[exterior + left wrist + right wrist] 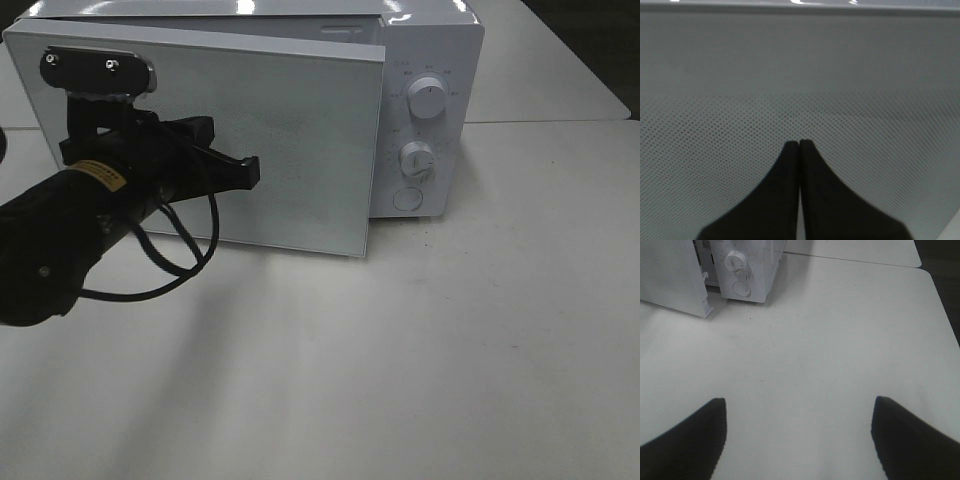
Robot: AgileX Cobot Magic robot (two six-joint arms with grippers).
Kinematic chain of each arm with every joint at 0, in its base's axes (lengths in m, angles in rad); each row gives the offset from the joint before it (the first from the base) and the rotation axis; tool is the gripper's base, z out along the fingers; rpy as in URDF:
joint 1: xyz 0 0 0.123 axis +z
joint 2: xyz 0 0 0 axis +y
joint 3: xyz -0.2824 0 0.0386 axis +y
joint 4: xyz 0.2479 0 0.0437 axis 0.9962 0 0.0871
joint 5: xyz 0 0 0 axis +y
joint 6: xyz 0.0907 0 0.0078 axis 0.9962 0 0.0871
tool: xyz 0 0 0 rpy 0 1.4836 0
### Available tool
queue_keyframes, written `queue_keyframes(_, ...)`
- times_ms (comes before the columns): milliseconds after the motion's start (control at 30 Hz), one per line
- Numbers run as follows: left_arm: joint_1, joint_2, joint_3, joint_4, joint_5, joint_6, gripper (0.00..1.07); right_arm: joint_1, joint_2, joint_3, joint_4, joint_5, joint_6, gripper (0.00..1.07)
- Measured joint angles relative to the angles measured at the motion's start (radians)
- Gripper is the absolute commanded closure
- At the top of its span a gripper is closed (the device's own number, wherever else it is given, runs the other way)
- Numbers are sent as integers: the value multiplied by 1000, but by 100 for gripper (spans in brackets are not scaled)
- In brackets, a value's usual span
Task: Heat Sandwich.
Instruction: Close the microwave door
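Observation:
The sandwich is out of view in every frame. A white microwave (pixel 428 60) stands at the back of the table, and its door (pixel 290 150) is slightly ajar, the free edge a little off the body. My left gripper (pixel 250 172) is shut with nothing in it, its tips at the door's outer face near the middle. In the left wrist view the closed fingertips (pixel 799 144) point at the dotted door panel (pixel 800 75). My right gripper (pixel 800 401) is open and empty above bare table, to the right of the microwave (pixel 747 265); it does not show in the high view.
The microwave's control panel carries two round knobs (pixel 428 98) (pixel 416 158) and a round button (pixel 408 198). The white table (pixel 450 350) runs forward and to the right of the oven. A black cable (pixel 190 250) loops under my left arm.

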Motion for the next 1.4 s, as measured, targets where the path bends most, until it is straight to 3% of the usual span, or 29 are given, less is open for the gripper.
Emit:
queue_keyframes(233, -10, 61, -123, -14, 55, 4, 106, 0, 0, 0, 0, 0, 0, 31)
queue_keyframes(600, -10, 138, -266, -27, 141, 55, 106, 0, 0, 0, 0, 0, 0, 31)
queue_keyframes(800, -25, 161, -320, -54, 199, 90, 106, 0, 0, 0, 0, 0, 0, 31)
queue_keyframes(1400, 20, 194, -413, -39, 327, 98, 106, 0, 0, 0, 0, 0, 0, 31)
